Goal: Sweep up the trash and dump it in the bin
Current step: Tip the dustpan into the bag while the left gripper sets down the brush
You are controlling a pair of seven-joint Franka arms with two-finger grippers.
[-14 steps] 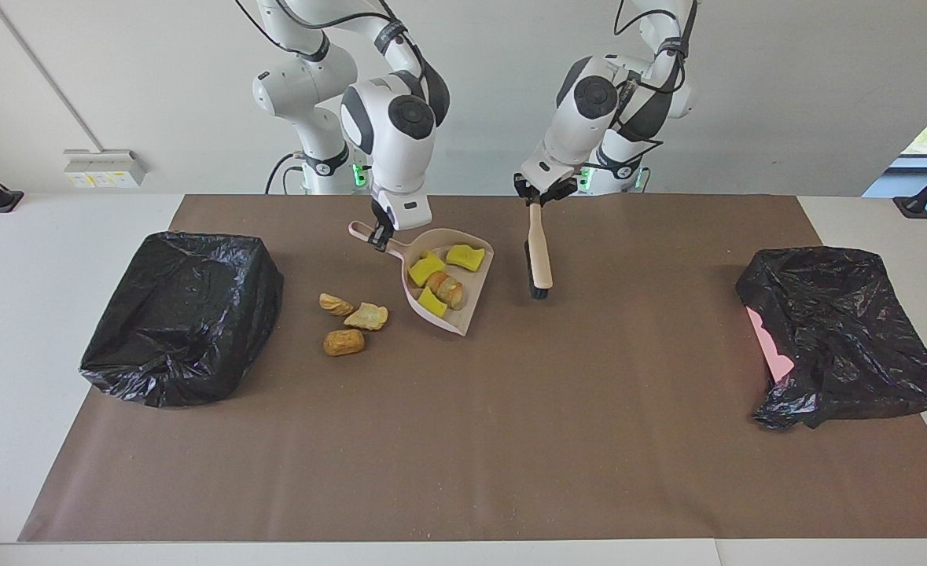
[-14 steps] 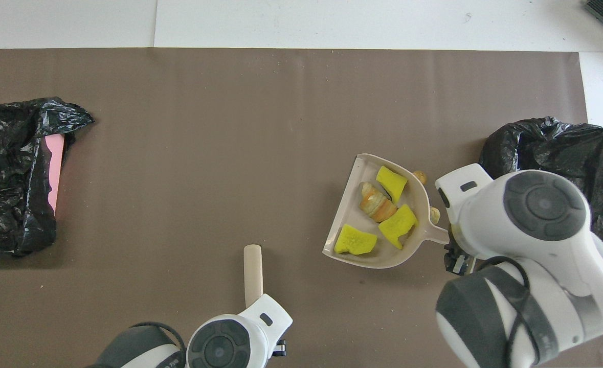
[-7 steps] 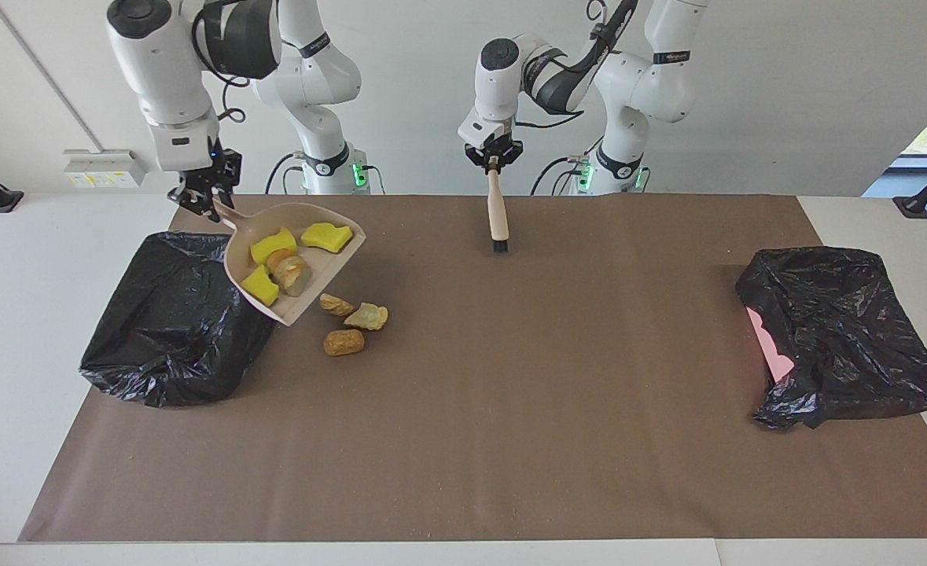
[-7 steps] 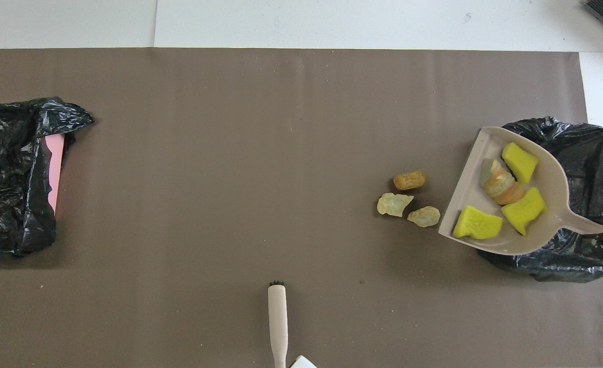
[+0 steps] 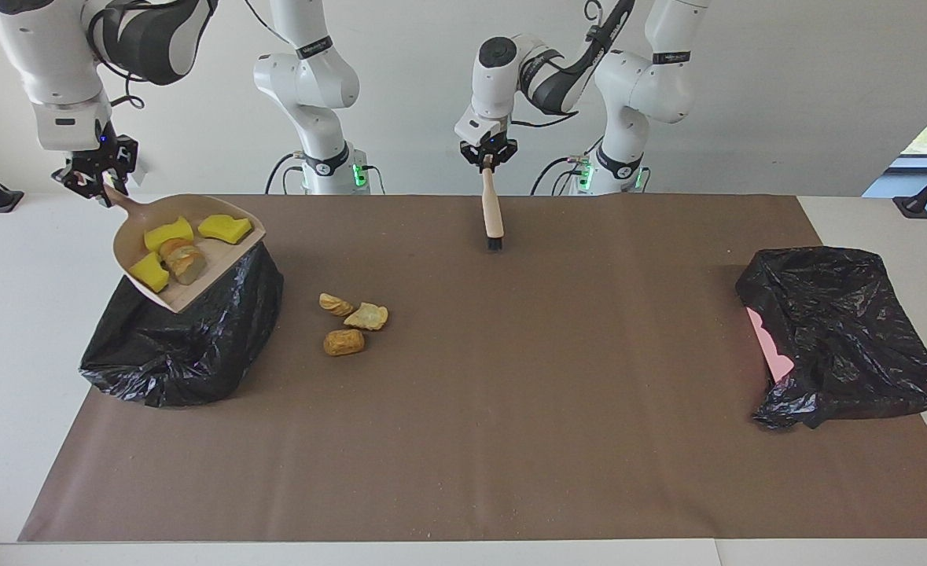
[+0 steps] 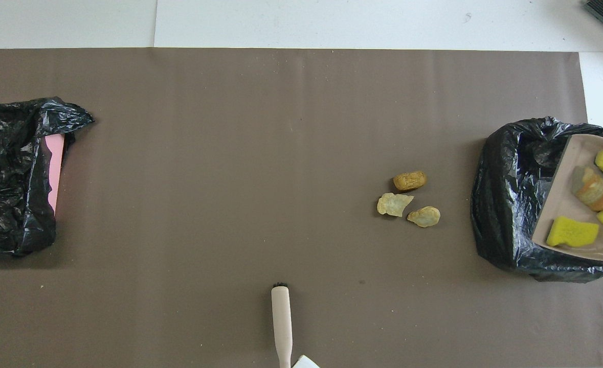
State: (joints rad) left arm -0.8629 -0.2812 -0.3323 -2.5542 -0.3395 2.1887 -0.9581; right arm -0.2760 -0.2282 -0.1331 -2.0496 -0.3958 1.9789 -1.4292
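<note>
In the facing view, the right arm reaches out from its base toward its own end of the table, forearm pointing down, and the right gripper [image 5: 95,182] hangs over the table edge just beside the black-bagged bin [image 5: 184,338], jaws clamped on the handle of the beige dustpan [image 5: 188,271]. The pan is in the air over the bin, mouth tilted down toward about 4 o'clock, and carries part of the trash: three yellow chunks [image 5: 168,233] and one tan bread-like piece [image 5: 183,259]. Three more tan pieces [image 5: 351,322] lie loose on the brown mat [image 5: 510,432], beside the bin toward the table's middle. The left arm bends forward from its base, and the left gripper [image 5: 487,159] is closed on the top of the brush [image 5: 492,214], which hangs nearly upright, bristles at 6 o'clock, over the mat's edge nearest the robots. A second black-bagged bin [image 5: 840,334] with a pink side showing sits at the left arm's end. In the overhead view, both grippers are out of frame; only a white sliver of the left arm shows at the bottom edge. The brush [image 6: 282,324] points toward 12 o'clock, its handle cut off below. The dustpan [image 6: 572,204] is cut off at the frame's edge, so its handle and part of one yellow chunk are hidden; it covers the right part of the bin. The three loose tan pieces [image 6: 407,199] lie at about 9 o'clock from that bin.
</note>
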